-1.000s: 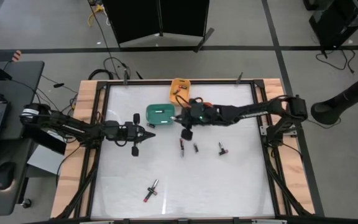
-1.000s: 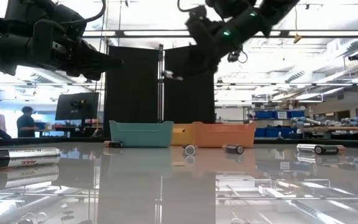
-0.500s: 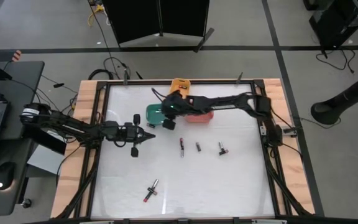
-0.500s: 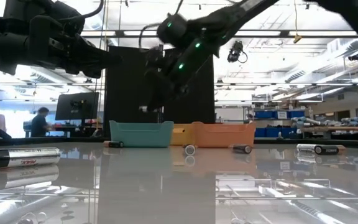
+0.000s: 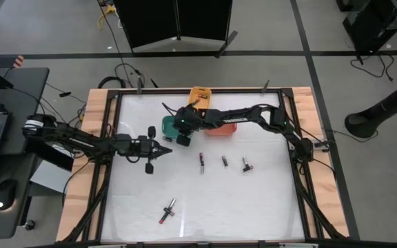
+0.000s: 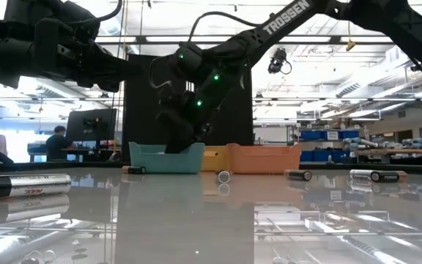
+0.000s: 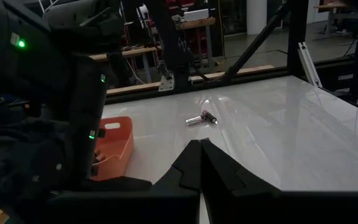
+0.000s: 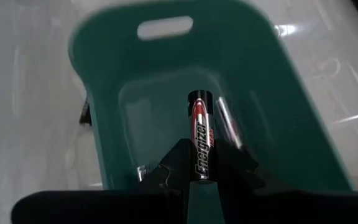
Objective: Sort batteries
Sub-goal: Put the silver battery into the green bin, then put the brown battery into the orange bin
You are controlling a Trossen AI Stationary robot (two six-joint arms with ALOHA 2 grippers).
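Teal bin (image 8: pixel 278 118) sits under the right hand (image 8: pixel 202 167), which grips an Energizer battery (image 8: pixel 201 138); left hand (image 7: pixel 200 163) hovers, fingers pressed together.

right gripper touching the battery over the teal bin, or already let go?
Touching. The right wrist view shows the right gripper with its fingertips clamped on the battery, which sticks out over the inside of the teal bin.
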